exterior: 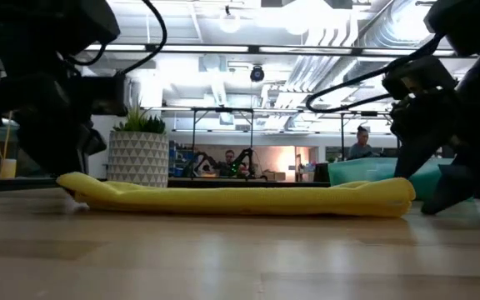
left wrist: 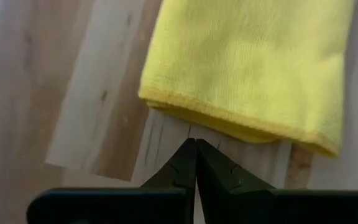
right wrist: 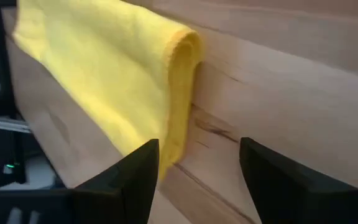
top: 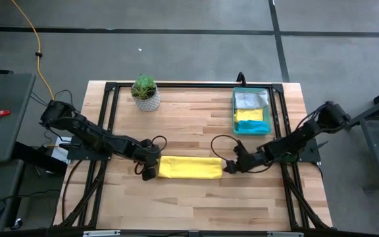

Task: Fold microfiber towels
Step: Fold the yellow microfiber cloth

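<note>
A yellow microfiber towel [top: 189, 166] lies on the wooden table, folded into a long strip that runs left to right [exterior: 240, 198]. My left gripper [top: 149, 172] is shut, its tips [left wrist: 196, 143] low over the wood just short of the towel's hemmed left end [left wrist: 229, 127]. My right gripper [top: 229, 166] is open at the strip's right end. That folded end [right wrist: 182, 93] lies in front of and partly between its fingers, close to one finger [right wrist: 138, 171]. More towels lie in the green tray [top: 266, 112]: a grey-white, a yellow and a teal one. My left gripper's shut fingertips [left wrist: 188, 155] point slanting down at the wood beside the towel's hem, with a narrow gap to the cloth; I cannot tell whether they touch the table. My right gripper has one finger [right wrist: 148, 155] right beside the towel's folded end; I cannot tell whether it touches the cloth.
A small plant in a white pot [top: 145, 93] stands at the table's far left. The translucent green tray stands at the far right. A black frame [top: 196, 85] runs along the table's edges. Bare wood lies in front of the towel [top: 189, 204].
</note>
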Controlling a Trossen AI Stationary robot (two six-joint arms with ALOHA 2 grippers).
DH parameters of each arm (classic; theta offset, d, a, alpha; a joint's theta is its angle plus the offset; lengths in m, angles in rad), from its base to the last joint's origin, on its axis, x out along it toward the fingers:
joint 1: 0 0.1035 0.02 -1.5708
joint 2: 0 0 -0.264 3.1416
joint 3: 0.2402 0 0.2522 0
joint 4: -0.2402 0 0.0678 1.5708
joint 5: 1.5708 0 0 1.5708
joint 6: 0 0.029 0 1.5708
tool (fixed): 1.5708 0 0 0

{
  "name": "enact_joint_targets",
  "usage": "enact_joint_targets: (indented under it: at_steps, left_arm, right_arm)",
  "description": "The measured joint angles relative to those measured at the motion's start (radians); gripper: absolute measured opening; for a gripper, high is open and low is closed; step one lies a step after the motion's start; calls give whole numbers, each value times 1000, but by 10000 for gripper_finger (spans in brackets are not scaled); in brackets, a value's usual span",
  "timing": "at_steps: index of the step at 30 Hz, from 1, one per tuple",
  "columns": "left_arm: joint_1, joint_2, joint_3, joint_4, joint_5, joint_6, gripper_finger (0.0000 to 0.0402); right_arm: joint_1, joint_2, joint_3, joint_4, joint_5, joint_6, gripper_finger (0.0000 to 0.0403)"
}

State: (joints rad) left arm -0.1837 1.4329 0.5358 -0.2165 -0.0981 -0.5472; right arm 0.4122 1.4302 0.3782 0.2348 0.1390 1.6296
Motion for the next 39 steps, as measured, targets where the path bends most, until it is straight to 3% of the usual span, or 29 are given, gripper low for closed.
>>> enact_joint_targets:
  at_steps: [8,24,39]
  left_arm:
    - [0,53,3,45,12,-2,0]
    - [-1,72,0,130,-25,-4,0]
    - [0,132,9,202,-48,-105,0]
  right_arm:
    - [-14,75,1,130,36,53,240]
    - [-65,138,3,208,31,143,241]
    - [-65,140,1,207,33,196,239]
